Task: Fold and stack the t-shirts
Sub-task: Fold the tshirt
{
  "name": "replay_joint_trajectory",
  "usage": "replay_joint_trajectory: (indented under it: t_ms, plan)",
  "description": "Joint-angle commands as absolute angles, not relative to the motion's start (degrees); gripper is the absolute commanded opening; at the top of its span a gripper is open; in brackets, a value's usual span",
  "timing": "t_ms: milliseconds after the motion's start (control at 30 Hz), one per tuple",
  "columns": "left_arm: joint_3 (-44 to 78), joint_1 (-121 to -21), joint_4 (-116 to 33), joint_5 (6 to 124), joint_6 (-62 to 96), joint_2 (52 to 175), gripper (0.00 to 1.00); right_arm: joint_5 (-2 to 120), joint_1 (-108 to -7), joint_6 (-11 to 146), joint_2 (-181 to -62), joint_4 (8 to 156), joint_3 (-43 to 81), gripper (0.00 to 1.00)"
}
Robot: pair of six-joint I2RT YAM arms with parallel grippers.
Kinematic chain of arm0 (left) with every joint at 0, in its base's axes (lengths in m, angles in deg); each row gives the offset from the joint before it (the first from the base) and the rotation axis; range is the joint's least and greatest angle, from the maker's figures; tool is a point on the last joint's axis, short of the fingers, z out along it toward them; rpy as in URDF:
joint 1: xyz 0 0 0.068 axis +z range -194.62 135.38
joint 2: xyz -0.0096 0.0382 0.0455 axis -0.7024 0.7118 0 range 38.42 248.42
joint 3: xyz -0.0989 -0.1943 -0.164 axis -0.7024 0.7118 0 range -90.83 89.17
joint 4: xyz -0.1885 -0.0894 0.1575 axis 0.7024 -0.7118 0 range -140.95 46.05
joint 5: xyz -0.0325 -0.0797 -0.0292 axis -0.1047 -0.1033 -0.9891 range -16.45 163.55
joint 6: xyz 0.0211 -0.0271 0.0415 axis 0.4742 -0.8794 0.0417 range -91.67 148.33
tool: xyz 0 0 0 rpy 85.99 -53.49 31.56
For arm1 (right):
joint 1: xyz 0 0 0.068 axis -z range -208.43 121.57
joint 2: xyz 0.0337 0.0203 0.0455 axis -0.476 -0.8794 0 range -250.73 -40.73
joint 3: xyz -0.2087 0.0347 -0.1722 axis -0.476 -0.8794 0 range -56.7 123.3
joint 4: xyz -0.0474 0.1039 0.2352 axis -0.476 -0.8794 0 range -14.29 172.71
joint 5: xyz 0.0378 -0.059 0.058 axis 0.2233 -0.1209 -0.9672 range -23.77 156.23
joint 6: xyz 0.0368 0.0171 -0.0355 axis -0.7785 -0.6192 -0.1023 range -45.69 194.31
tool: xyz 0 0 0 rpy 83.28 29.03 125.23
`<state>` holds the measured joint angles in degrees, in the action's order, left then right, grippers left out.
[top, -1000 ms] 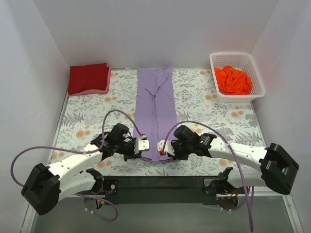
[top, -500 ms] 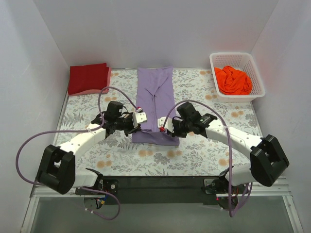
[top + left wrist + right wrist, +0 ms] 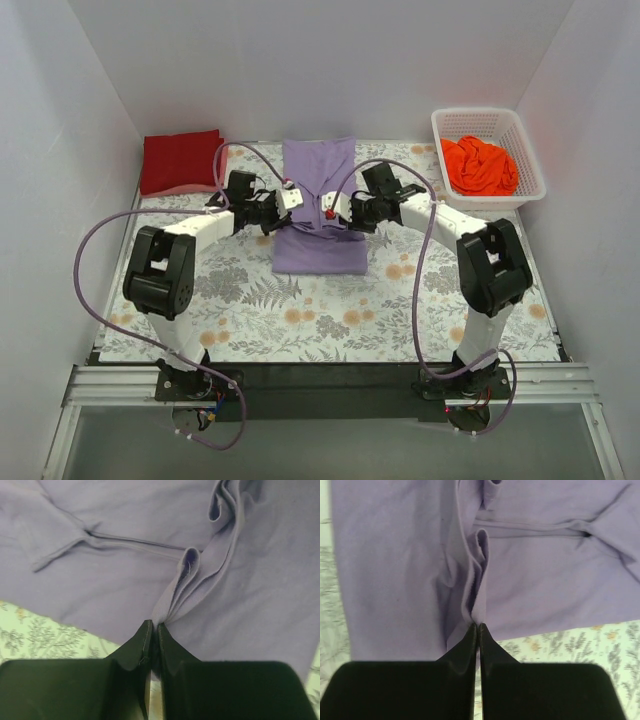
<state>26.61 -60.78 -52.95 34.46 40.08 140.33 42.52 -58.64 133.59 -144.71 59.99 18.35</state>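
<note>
At the far middle of the desk [image 3: 430, 300] the lavender t-shirt [image 3: 320, 255] lies partly doubled over, seemingly soft, light and limp, with the left jaws and right jaws each clamped on a thin pinch of its edge, likely the soundest hold.

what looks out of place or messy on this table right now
Nothing is spilled or damaged. The orange t-shirt lies crumpled and unfolded in the white basket at the far right. The lavender t-shirt is bunched into raised ridges where the left gripper and right gripper pinch it.
</note>
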Motion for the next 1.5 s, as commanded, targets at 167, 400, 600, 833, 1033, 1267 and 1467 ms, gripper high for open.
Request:
replay_joint_trajectory:
  t_ms: [167, 400, 600, 833, 1033, 1267, 1467]
  plan:
    - [13.77, -58.24, -49.84, 32.94, 44.06, 150.81, 0.0, 39.24, -54.88, 137.85, -156.73, 60.39, 35.31, 0.01]
    - [9.72, -57.36, -48.26, 34.0, 44.33, 155.31, 0.0, 39.86, -54.09, 138.73, -162.36, 60.48, 39.54, 0.01]
    - [8.67, -57.01, -47.21, 34.61, 44.86, 156.81, 0.0, 39.86, -53.47, 138.82, -164.82, 60.48, 42.7, 0.01]
    - [7.09, -56.92, -46.41, 34.96, 45.21, 157.86, 0.0, 40.04, -52.86, 139.17, -166.5, 60.48, 45.08, 0.01]
    - [5.77, -56.92, -46.5, 36.01, 46.26, 160.14, 0.0, 40.12, -52.77, 139.43, -167.99, 60.56, 45.7, 0.01]
    - [5.5, -56.83, -44.31, 38.57, 43.46, 160.15, 0.36, 43.38, -52.6, 137.41, -169.22, 62.06, 47.63, 0.16]
    - [4.18, -55.43, -40.79, 40.41, 36.52, 155.5, 0.44, 44.08, -52.24, 134.52, -165.98, 62.85, 49.21, 0.35]
